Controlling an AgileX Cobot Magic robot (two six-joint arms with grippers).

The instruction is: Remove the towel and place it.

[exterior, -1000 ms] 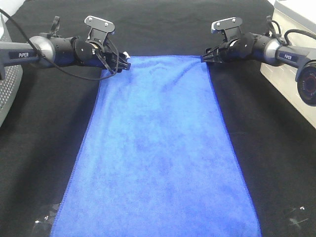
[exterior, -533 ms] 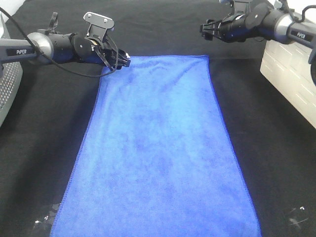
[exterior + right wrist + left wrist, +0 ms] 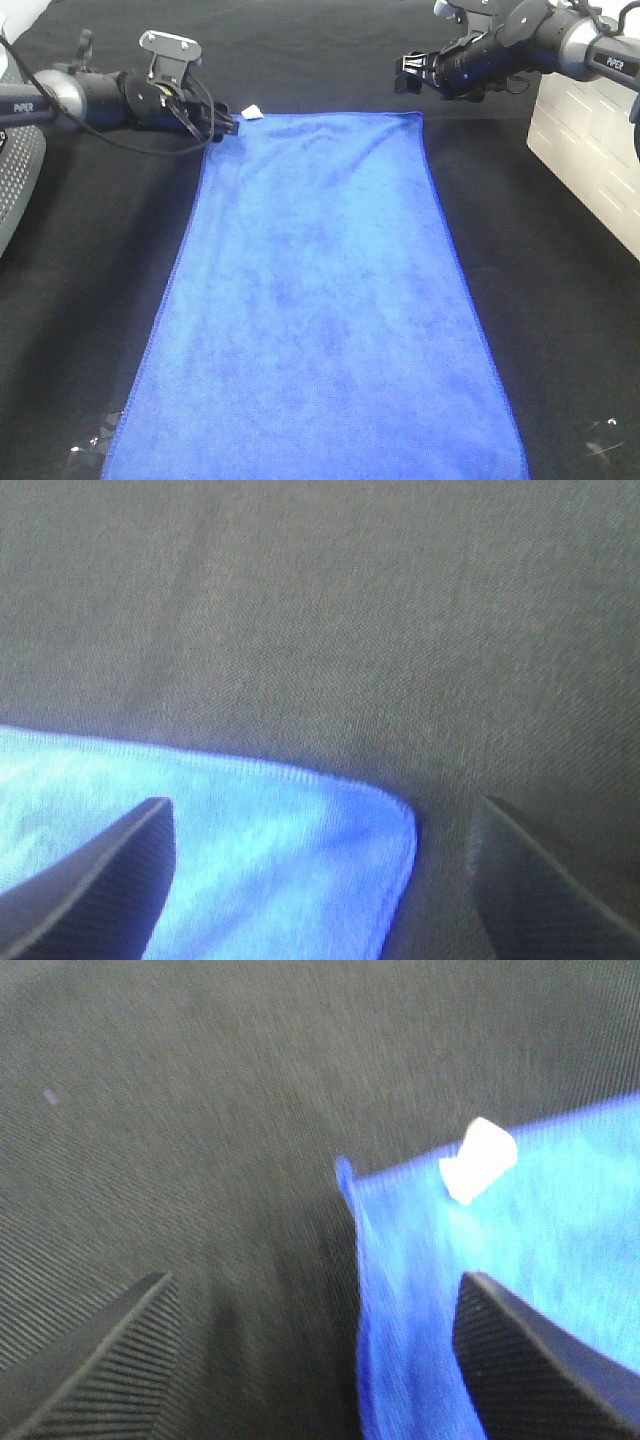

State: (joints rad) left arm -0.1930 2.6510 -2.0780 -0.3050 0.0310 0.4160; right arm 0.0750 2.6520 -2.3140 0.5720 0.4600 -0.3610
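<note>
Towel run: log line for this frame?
towel: flat on black cloth | left tool: open, at tag corner | right tool: open, off towel

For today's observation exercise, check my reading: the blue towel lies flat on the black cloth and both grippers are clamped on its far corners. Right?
Not quite. The towel does lie flat on the black cloth, but both wrist views show open jaws: the left gripper and right gripper hold nothing.

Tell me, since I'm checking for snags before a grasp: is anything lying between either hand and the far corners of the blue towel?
Nothing visible does. The left hand is open over the tagged corner of the towel, and the right hand is open above the other far corner. Black cloth and the blue towel show around both.
</note>
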